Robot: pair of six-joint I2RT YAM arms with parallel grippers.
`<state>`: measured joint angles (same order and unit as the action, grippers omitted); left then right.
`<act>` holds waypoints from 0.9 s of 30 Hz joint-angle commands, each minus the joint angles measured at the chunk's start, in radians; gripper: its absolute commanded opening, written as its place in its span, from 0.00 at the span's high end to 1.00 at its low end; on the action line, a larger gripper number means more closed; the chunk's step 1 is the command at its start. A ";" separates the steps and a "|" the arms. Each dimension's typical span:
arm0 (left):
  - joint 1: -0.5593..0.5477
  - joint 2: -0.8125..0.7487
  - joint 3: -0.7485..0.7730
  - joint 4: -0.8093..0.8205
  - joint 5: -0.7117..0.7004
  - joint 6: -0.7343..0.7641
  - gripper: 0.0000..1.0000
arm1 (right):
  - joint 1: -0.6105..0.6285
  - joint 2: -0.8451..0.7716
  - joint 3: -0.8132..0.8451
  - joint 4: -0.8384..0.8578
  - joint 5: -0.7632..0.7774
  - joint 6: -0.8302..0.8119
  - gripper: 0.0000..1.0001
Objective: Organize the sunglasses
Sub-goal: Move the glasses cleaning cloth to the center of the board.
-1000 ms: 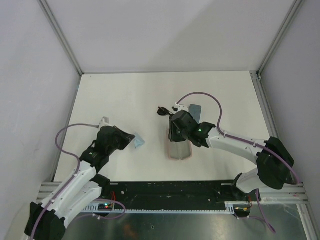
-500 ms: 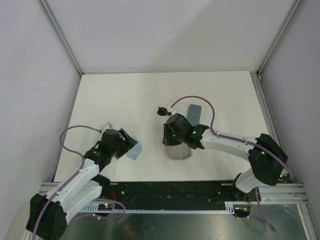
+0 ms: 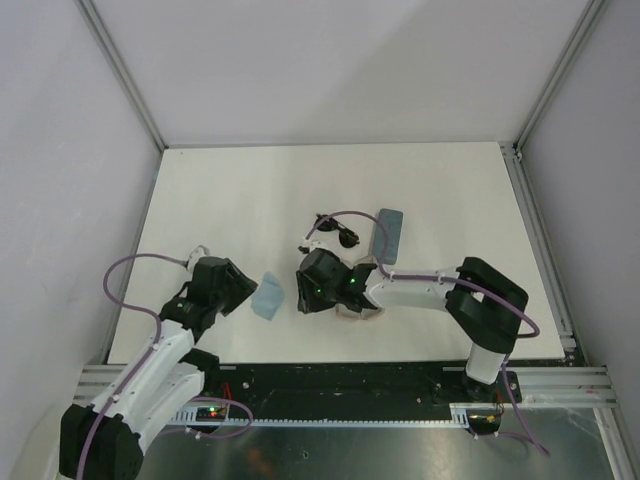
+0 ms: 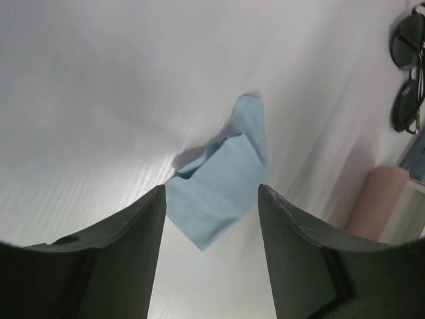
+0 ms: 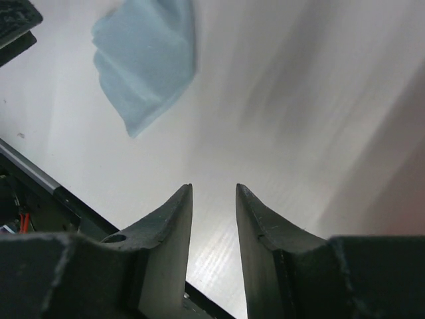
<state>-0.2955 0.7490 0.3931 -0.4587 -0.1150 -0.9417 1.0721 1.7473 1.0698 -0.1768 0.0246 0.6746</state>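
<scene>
The black wire-framed sunglasses [image 3: 336, 232] lie folded on the table beyond my right wrist; they also show in the left wrist view [image 4: 408, 73] at the top right. The white-framed pair is out of view. My left gripper [image 3: 242, 289] is open and empty, its fingertips [image 4: 158, 199] just short of a light-blue cloth [image 4: 219, 176]. My right gripper [image 3: 301, 299] is open by a narrow gap and empty, low over bare table [image 5: 279, 133] just right of the same cloth [image 5: 146, 60].
The cloth [image 3: 268, 297] lies between the two grippers. A pink case [image 3: 362, 307] sits mostly under my right forearm and shows in the left wrist view [image 4: 378, 209]. A blue-grey case [image 3: 389, 235] lies right of the black sunglasses. The table's near edge and black rail [image 5: 40, 183] are close.
My right gripper has swung left from over the pink case towards the cloth. My left gripper has drawn back left, away from the cloth, which now lies flat on the table.
</scene>
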 commanded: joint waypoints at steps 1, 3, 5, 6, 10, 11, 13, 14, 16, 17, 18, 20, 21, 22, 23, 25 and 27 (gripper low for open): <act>0.045 -0.029 0.053 -0.042 -0.065 -0.034 0.38 | 0.053 0.046 0.062 0.067 0.064 0.082 0.62; 0.067 -0.035 0.081 -0.046 -0.072 -0.011 0.37 | 0.079 0.058 0.064 0.087 0.101 0.116 0.62; 0.097 -0.038 0.118 -0.061 -0.088 0.031 0.37 | 0.106 0.070 0.075 0.095 0.163 0.138 0.60; 0.112 -0.038 0.144 -0.075 -0.100 0.060 0.37 | 0.120 0.077 0.081 0.097 0.185 0.142 0.60; 0.172 -0.038 0.242 -0.126 -0.161 0.159 0.36 | 0.161 0.130 0.147 0.076 0.232 0.126 0.61; 0.185 -0.040 0.270 -0.138 -0.178 0.178 0.36 | 0.167 0.151 0.168 0.064 0.235 0.121 0.61; 0.201 -0.047 0.309 -0.150 -0.201 0.212 0.35 | 0.177 0.184 0.209 0.048 0.240 0.104 0.63; 0.205 -0.050 0.322 -0.153 -0.209 0.223 0.35 | 0.182 0.197 0.226 0.039 0.243 0.094 0.65; 0.210 -0.057 0.344 -0.155 -0.226 0.240 0.35 | 0.188 0.226 0.272 0.025 0.241 0.081 0.71; 0.210 -0.060 0.353 -0.157 -0.230 0.247 0.35 | 0.190 0.242 0.289 0.020 0.236 0.075 0.79; 0.210 -0.060 0.359 -0.157 -0.234 0.250 0.35 | 0.189 0.253 0.309 0.016 0.229 0.071 0.85; 0.212 -0.061 0.367 -0.158 -0.238 0.258 0.35 | 0.187 0.282 0.346 0.004 0.221 0.066 0.96; 0.212 -0.059 0.370 -0.158 -0.240 0.260 0.35 | 0.188 0.297 0.364 -0.008 0.219 0.062 0.98; 0.213 -0.059 0.371 -0.159 -0.239 0.262 0.35 | 0.188 0.313 0.386 -0.018 0.222 0.060 0.99; 0.214 -0.059 0.372 -0.159 -0.239 0.263 0.35 | 0.187 0.324 0.401 -0.026 0.223 0.059 1.00; 0.215 -0.059 0.372 -0.160 -0.237 0.266 0.35 | 0.181 0.346 0.424 -0.037 0.222 0.058 1.00; 0.216 -0.058 0.368 -0.160 -0.233 0.266 0.35 | 0.173 0.362 0.435 -0.044 0.215 0.063 1.00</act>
<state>-0.0910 0.6937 0.7265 -0.6144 -0.3168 -0.7067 1.2560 2.0769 1.4513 -0.1829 0.2211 0.7456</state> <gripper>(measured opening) 0.655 0.010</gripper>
